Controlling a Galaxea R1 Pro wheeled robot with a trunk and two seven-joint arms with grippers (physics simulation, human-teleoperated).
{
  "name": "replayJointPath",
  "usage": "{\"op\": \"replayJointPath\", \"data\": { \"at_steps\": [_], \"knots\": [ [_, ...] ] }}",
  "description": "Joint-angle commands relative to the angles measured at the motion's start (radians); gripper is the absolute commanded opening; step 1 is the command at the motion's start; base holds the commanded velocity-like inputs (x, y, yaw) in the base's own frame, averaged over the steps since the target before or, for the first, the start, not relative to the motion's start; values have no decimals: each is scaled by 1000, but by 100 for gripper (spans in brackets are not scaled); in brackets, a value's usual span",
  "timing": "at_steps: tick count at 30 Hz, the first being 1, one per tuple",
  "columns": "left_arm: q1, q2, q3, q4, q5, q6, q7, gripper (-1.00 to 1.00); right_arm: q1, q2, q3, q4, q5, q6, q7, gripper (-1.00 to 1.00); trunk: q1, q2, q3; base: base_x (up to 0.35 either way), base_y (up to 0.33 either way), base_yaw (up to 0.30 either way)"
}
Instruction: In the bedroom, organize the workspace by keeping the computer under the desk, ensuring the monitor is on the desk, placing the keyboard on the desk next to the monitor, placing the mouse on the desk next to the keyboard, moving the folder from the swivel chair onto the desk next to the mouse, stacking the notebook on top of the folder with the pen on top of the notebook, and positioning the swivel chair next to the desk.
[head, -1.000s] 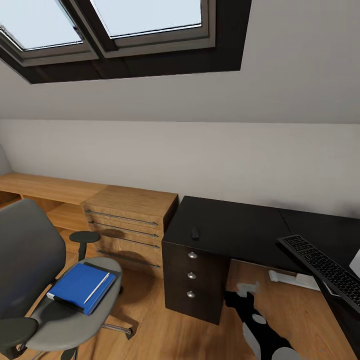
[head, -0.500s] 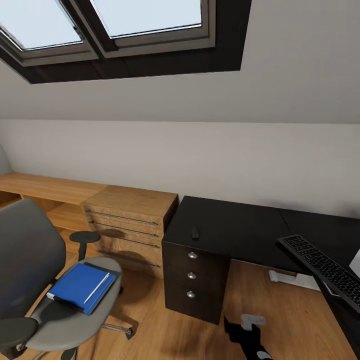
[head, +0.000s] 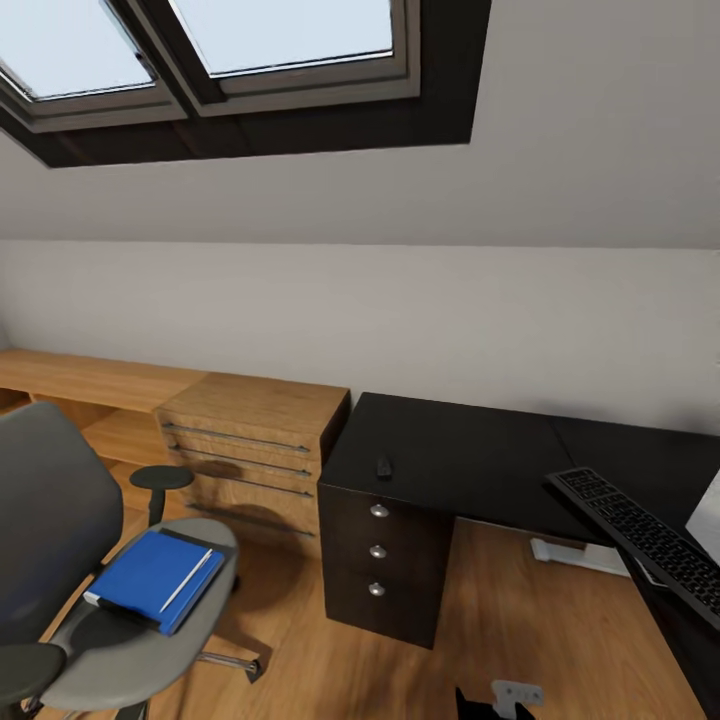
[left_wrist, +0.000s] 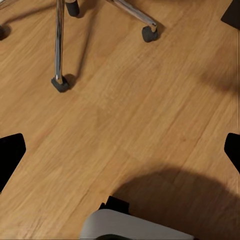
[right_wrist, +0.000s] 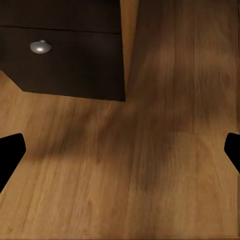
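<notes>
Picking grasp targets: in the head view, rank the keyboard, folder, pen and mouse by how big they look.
1. keyboard and folder: similar apparent size, and the keyboard is cut off by the picture's edge, so I won't rank them.
2. pen, a thin stick on the folder.
3. mouse, smallest, farther away on the desk.

Wooden floor (left_wrist: 125, 115) under the left hand (left_wrist: 120, 155), its two black fingertips (left_wrist: 10, 150) wide apart at the edges. The swivel chair's chrome legs (left_wrist: 58, 40) and black casters (left_wrist: 149, 34) stand beyond.
</notes>
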Motion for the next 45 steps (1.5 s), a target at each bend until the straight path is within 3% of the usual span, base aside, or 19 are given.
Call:
{"op": "replayJointPath", "data": {
  "at_steps": [1, 9, 24, 33, 45],
  "knots": [
    [1, -1, 4, 0, -2, 0, 0, 100, 0, 1, -7, 2, 5, -6, -1, 100, 0, -1, 0, 0, 0, -180],
    [1, 0, 4, 10, 27, 1, -43, 100, 11, 6, -7, 3, 6, -35, 0, 100, 0, -1, 7, 0, 0, -201],
    [1, 14, 4, 12, 36, 1, -58, 100, 14, 4, -7, 3, 6, -47, 0, 100, 0, -1, 20, 0, 0, -236],
    [1, 16, 4, 12, 35, 1, -59, 100, 23, -1, -7, 3, 7, -47, 4, 100, 0, -1, 22, 0, 0, -56],
    [1, 16, 3, 12, 35, 1, -60, 100, 37, 20, -6, 3, 8, -47, 9, 100, 0, -1, 22, 0, 0, -42]
  ]
}}
